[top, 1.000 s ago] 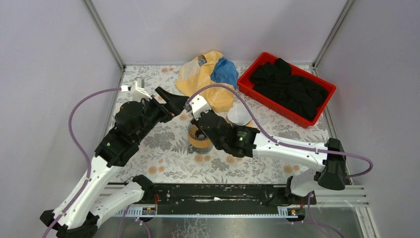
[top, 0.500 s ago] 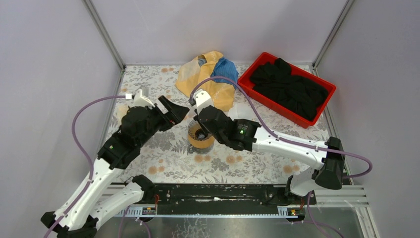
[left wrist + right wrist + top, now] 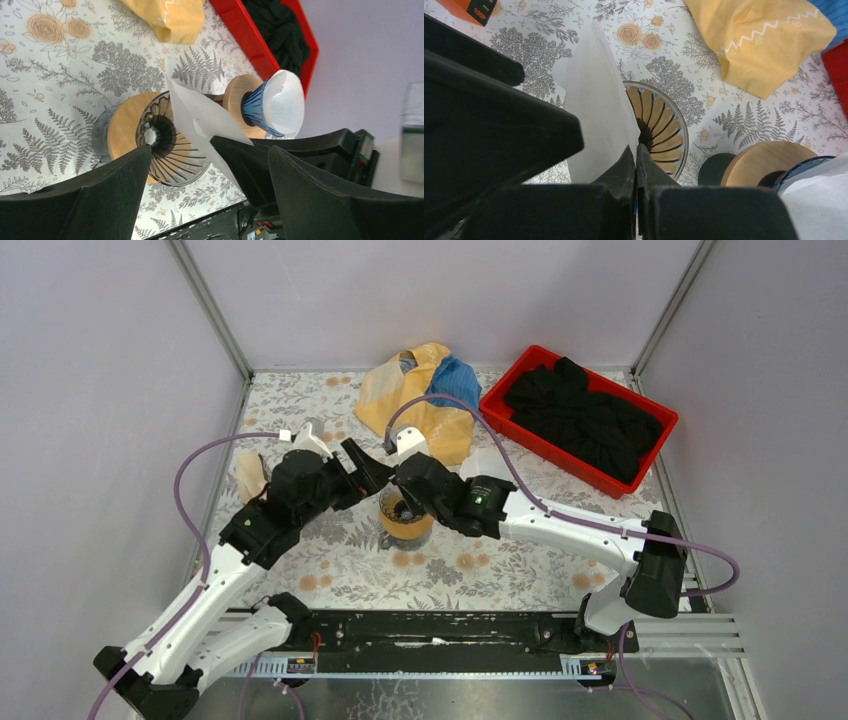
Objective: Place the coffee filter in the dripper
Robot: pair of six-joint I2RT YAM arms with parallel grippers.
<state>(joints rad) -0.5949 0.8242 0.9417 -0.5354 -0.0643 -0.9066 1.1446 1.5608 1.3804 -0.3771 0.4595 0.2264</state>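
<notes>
In the middle of the counter stands the clear ribbed glass dripper [image 3: 661,127] on its round wooden collar. The right gripper [image 3: 636,150] has its fingers pressed together on one edge of the white paper coffee filter [image 3: 599,100]. The paper therefore stands as a flat folded sheet just above the dripper's mouth. I think this thin pinch at the edge is chosen so that the rest of the paper stays free to be opened. The left gripper [image 3: 210,150] is spread wide and holds nothing. Its fingers stand on both sides of the filter, as if ready to steady or spread it. Whether the paper's tip already touches the glass, I cannot tell surely. A second blue cone dripper [image 3: 272,102], with paper already inside, stands just beside, toward the right edge. The red plastic tray [image 3: 490,400] sits at the far right corner, well apart from the work.
</notes>
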